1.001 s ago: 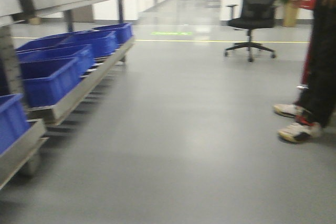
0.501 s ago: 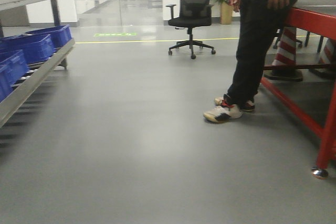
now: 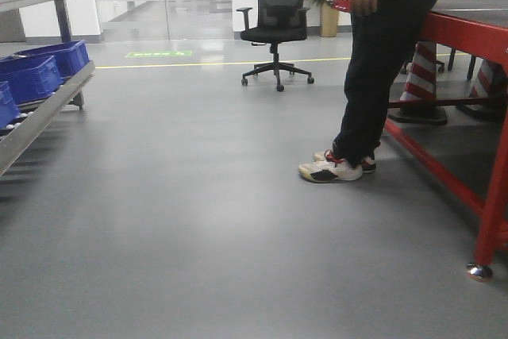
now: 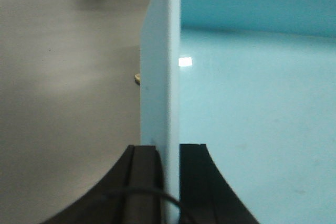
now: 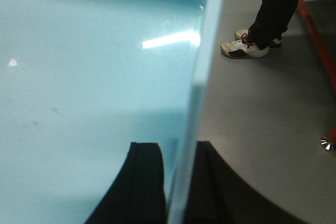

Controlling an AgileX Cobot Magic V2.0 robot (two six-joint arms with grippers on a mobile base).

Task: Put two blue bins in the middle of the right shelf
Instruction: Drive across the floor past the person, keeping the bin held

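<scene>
I hold one blue bin between both grippers; it looks pale cyan close up. In the left wrist view my left gripper (image 4: 169, 148) is shut on the bin's left wall (image 4: 160, 77), and the bin's inside (image 4: 252, 103) fills the right of the frame. In the right wrist view my right gripper (image 5: 181, 142) is shut on the bin's right wall (image 5: 202, 77), with the bin's inside (image 5: 79, 77) to its left. More blue bins (image 3: 36, 73) sit on a metal shelf (image 3: 44, 117) at the left edge of the front view. The grippers and the held bin do not show in the front view.
A person (image 3: 381, 61) in black trousers and white shoes (image 3: 332, 169) leans on a red-framed table (image 3: 476, 45) at the right. A black office chair (image 3: 276, 21) stands at the back, with striped cones (image 3: 421, 77) under the table. Grey floor (image 3: 206, 220) spreads across the middle.
The front view has swung right: the shelf with blue bins slid towards the left edge, and the person and the red table came further into view.
</scene>
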